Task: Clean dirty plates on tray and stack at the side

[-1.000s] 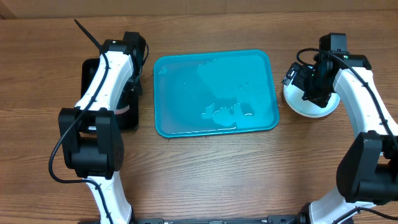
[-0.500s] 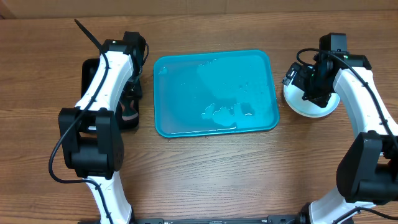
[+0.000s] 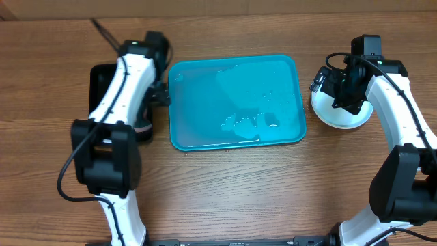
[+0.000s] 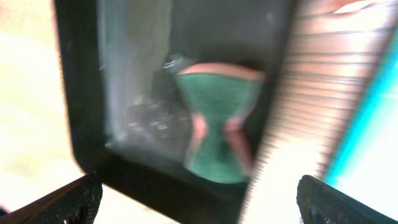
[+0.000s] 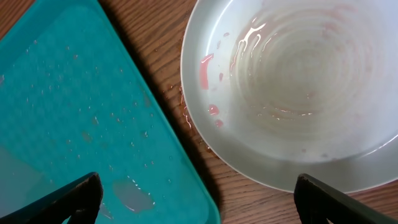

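The tray (image 3: 205,89) lies in the middle of the table (image 3: 225,184), with some water (image 3: 249,124) in its front right part (the side nearer to the robot). Left of it, across a strip of table, lies a smaller tray (image 3: 101,75) with a sponge (image 4: 217,130) inside. Right of the tray, near but apart, a plate (image 3: 341,121) rests on the table.

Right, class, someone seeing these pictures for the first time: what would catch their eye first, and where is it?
Most likely the big turquoise tray in the middle of the table, bare of plates and beaded with water. Next, the white plate sitting just right of it, wet and streaked with red. On the far left, what looks like a green sponge, blurred, lies in a black tray.
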You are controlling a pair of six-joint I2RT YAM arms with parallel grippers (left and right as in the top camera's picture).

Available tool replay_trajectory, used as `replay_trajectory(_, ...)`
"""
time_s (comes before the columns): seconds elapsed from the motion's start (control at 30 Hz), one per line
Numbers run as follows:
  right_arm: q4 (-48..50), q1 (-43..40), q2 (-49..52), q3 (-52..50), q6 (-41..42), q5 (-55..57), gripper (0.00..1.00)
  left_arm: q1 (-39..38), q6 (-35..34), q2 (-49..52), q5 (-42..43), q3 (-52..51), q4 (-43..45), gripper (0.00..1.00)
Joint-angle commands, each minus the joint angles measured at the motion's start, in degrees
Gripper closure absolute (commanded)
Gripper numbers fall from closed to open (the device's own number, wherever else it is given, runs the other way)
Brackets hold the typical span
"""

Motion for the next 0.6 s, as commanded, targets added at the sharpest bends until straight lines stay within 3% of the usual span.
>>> replay_trajectory(0.0, 0.07, 0.31, -2.05, 2.12, -3.34, -1.38, 0.0, -6.69, -0.26, -4.7, 2.4, 4.0, 0.07, 0.0)
replay_trajectory(0.23, -6.38, 0.31, -5.99, 13.46, -7.34, -4.61, 0.05, -14.43, 0.15, -13.44, 2.36, 8.94, 0.63, 0.0)
replay_trajectory(0.57, -18.73, 0.31, -18.05, 28.09, -7.3, -4.68, 0.0, -14.73, 0.17, -19.47, 2.38, 9.07, 1.25, 0.0)
